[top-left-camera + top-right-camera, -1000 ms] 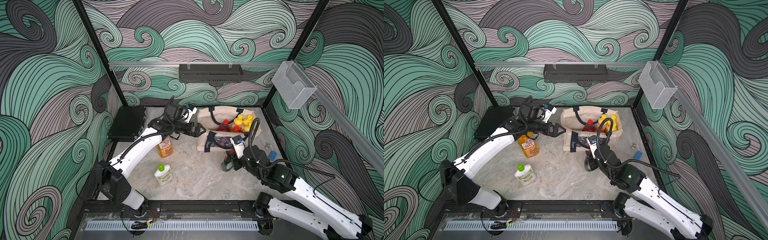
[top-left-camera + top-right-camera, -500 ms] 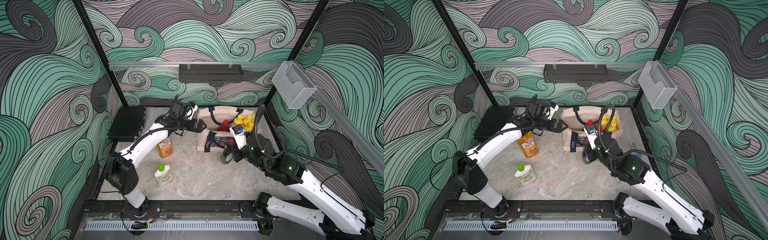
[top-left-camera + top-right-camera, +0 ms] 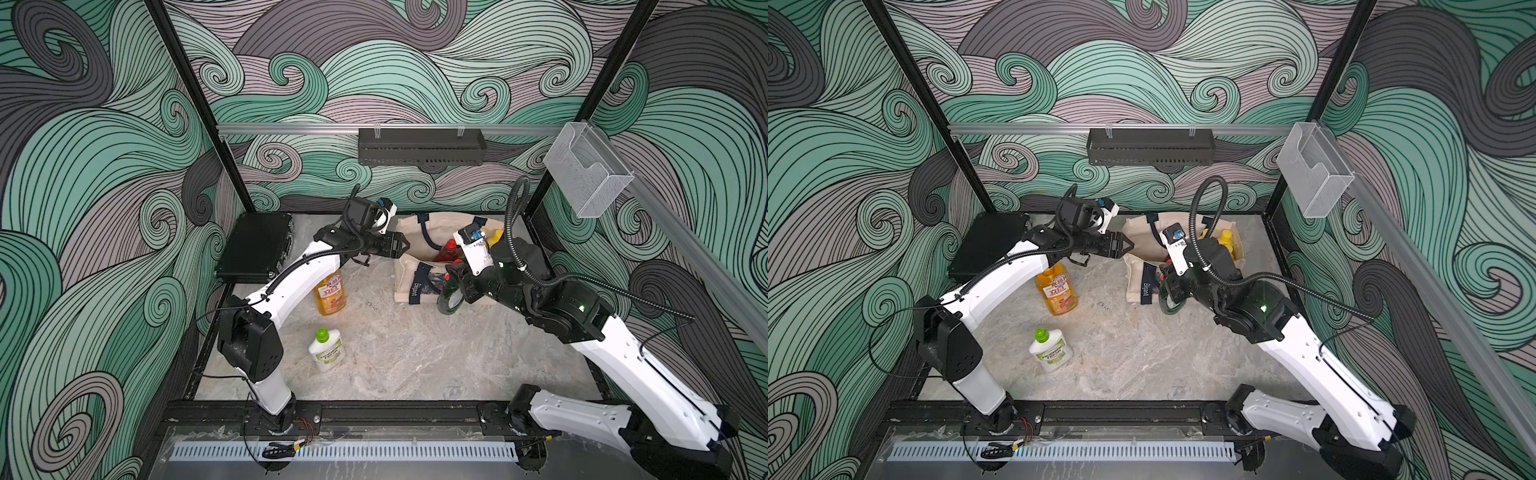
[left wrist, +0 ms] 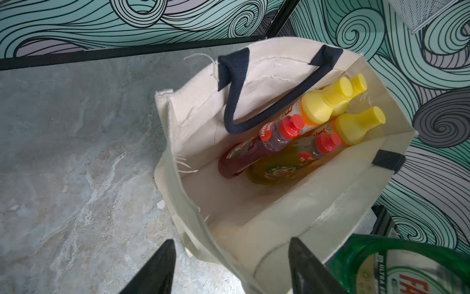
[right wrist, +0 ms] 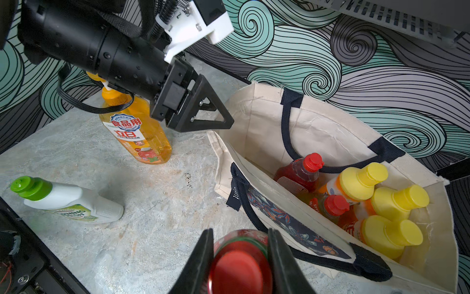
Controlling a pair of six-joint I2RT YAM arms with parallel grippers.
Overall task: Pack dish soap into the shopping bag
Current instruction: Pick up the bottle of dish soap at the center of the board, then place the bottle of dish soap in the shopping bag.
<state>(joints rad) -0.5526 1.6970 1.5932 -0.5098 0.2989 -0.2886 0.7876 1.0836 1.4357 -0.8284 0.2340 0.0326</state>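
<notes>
The cream shopping bag (image 3: 440, 226) (image 3: 1138, 232) stands open at the back of the table. Inside it are a red bottle (image 4: 244, 155), a yellow-green one (image 4: 277, 170) and three yellow-capped orange ones (image 5: 356, 183). My left gripper (image 3: 405, 245) (image 4: 231, 240) is open, its fingers either side of the bag's left side wall. My right gripper (image 3: 455, 282) (image 5: 240, 230) is shut on the neck of the dark green, red-capped dish soap bottle (image 3: 448, 301) (image 4: 381, 264), held just in front of the bag. A tall orange pump bottle (image 3: 330, 293) stands under my left arm. A white green-capped bottle (image 3: 326, 351) stands nearer the front.
A black hard case (image 3: 253, 245) lies at the table's back left corner. A black shelf (image 3: 419, 145) hangs on the back wall, and a clear holder (image 3: 586, 174) sits on the right rail. The navy handles (image 5: 287, 127) droop into the bag's mouth.
My left gripper has reached right to the bag's side wall and its jaws have narrowed. My right arm has carried the green bottle up and closer to the bag.
</notes>
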